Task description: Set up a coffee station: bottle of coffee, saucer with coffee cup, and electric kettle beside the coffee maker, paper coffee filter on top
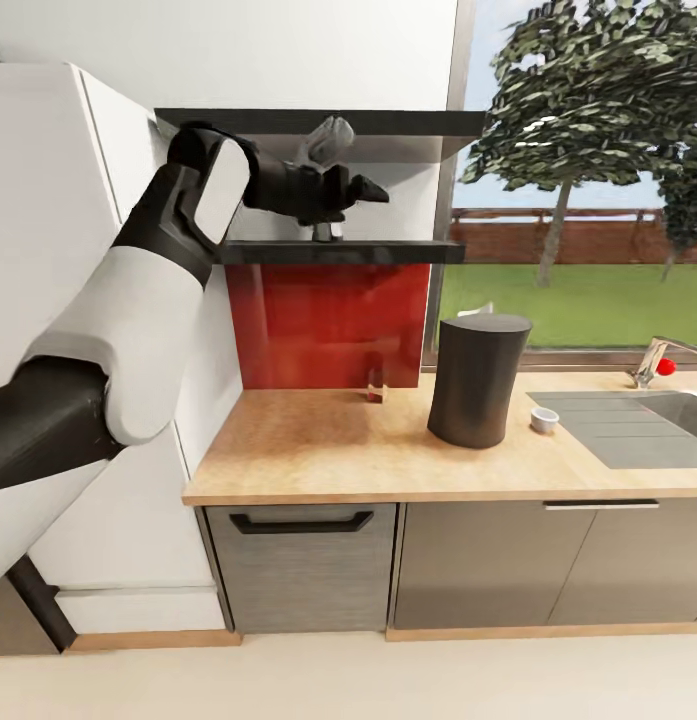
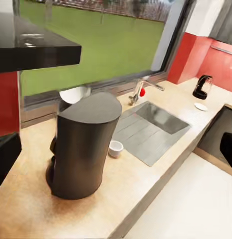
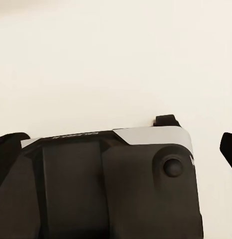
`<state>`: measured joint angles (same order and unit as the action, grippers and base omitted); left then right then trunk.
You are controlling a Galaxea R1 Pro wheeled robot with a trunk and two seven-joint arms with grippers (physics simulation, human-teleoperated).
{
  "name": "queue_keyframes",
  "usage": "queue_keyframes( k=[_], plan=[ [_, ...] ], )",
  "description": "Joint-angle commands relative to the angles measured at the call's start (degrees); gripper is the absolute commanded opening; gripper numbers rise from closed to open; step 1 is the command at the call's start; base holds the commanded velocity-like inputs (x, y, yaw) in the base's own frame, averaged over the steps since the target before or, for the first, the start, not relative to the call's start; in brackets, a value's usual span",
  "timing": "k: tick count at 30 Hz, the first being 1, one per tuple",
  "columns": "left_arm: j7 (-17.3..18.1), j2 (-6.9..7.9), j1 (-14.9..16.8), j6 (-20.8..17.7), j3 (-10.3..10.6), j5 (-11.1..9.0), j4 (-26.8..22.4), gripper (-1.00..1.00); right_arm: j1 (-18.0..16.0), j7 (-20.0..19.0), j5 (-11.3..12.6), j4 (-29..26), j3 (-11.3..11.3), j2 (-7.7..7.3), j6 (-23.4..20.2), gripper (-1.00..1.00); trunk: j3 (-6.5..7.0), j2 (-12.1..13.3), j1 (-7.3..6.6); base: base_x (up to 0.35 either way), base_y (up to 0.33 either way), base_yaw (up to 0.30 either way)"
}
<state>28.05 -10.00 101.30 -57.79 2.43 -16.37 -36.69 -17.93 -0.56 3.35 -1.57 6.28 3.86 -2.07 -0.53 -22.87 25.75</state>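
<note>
Fingers of the left gripper (image 1: pixel 373 190), whose state I cannot tell, reach along the kitchen shelf (image 1: pixel 338 252), likely seeking the coffee bottle; below, the coffee maker (image 1: pixel 478 380) stands mid-counter (image 1: pixel 318 440) beside a small cup (image 1: pixel 544 419).

The head camera looked down at the countertop (image 1: pixel 318 450). The left wrist camera viewed the coffee maker (image 2: pixel 83 147) closer, sharing the sink (image 1: pixel 638 425).

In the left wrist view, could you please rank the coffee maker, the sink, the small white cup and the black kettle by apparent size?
1. coffee maker, nearest the camera
2. sink
3. kettle, far off, so its real size is unsure
4. white cup
</note>
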Motion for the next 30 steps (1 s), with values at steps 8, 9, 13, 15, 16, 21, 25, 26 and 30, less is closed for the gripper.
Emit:
queue_keyframes(
  k=[8,9,13,15,16,21,25,26,30],
  plan=[
    [-15.13,0.0,1.64,0.25,-0.01,-1.2,-1.36,1.0,0.0,-0.06,0.38,-0.1,0.31,0.01,-0.22,1.0,-0.06,-0.05,0.03,0.0,0.0,0.0],
    [-16.28,0.0,1.66,0.32,0.05,-0.93,-1.82,1.0,0.0,-0.06,0.37,-0.1,0.31,0.01,-0.22,1.0,-0.06,-0.05,0.03,0.0,0.0,0.0],
    [-24.73,0.0,1.45,2.32,0.42,-0.35,-3.08,1.0,0.0,-0.06,0.37,-0.1,0.31,0.01,-0.22,1.0,-0.06,-0.05,0.03,0.0,0.0,0.0],
    [-28.03,0.0,1.3,3.67,0.75,-0.29,-3.32,1.0,0.0,-0.06,0.38,-0.1,0.31,0.01,-0.22,1.0,-0.06,-0.05,0.03,0.0,0.0,0.0],
    [-31.25,0.0,1.17,5.53,2.03,-0.24,-3.36,1.0,0.0,-0.06,0.39,-0.1,0.31,0.01,-0.22,1.0,-0.06,-0.05,0.03,0.0,0.0,0.0],
    [-37.77,0.0,0.77,14.05,8.87,-0.18,-2.29,1.0,0.0,-0.06,0.36,-0.1,0.31,0.01,-0.22,1.0,-0.06,-0.05,0.03,0.0,0.0,0.0],
    [-39.18,0.0,0.48,19.58,13.51,-0.05,-0.76,1.0,0.0,-0.06,0.38,-0.1,0.31,0.01,-0.22,1.0,-0.06,-0.05,0.03,0.0,0.0,0.0],
    [-39.4,0.0,0.38,21.48,14.37,-0.02,0.13,1.0,0.0,-0.06,0.38,-0.1,0.31,0.01,-0.22,1.0,-0.06,-0.05,0.03,0.0,0.0,0.0],
    [-39.82,0.0,0.52,28.82,15.64,0.01,5.41,1.0,0.0,-0.08,0.36,-0.1,0.3,0.01,-0.22,1.0,-0.06,-0.05,0.03,0.0,0.0,0.0]
  ],
)
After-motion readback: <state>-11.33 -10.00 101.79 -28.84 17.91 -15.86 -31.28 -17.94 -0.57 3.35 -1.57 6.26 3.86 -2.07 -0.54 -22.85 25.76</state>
